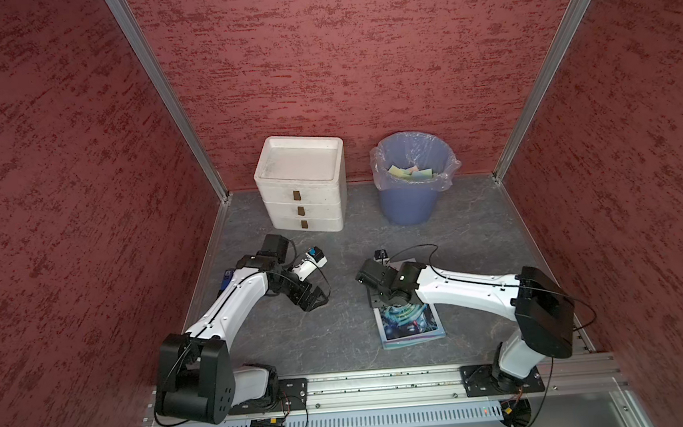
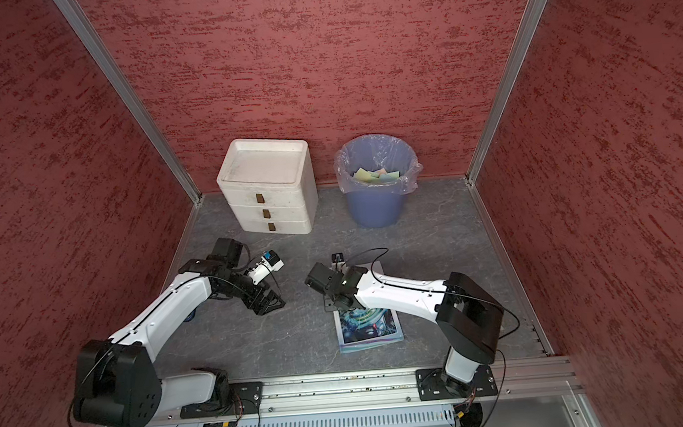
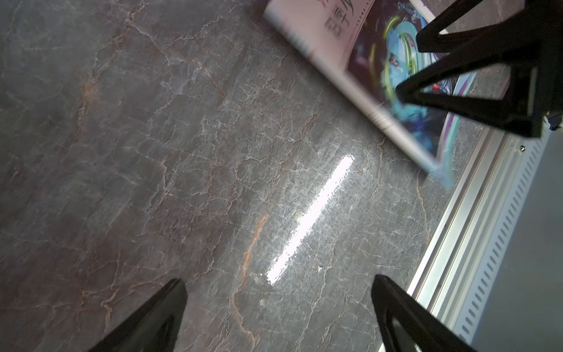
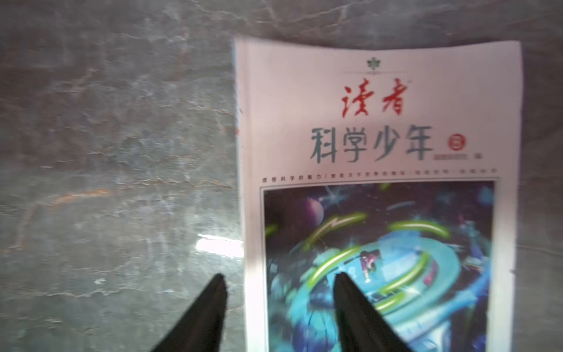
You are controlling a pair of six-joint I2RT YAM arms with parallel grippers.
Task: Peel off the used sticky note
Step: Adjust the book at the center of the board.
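A book [image 1: 411, 326] with a space picture on its cover lies flat on the grey table, also in the right wrist view [image 4: 380, 152]. No sticky note shows on its cover. Several coloured sticky notes [image 1: 409, 173] lie in the blue bin; I cannot tell which is the used one. My right gripper [image 4: 279, 275] hangs open just above the book's far end, one finger over the cover and one over the table beside its spine. My left gripper [image 3: 278, 280] is open over bare table to the left of the book [image 3: 365, 61], holding nothing. It shows in both top views [image 1: 311, 300] [image 2: 270, 303].
A white three-drawer unit [image 1: 300, 184] stands at the back, left of the bag-lined blue bin [image 1: 408, 205]. Red walls close in the table on three sides. An aluminium rail [image 1: 386, 382] carrying both arm bases runs along the front edge.
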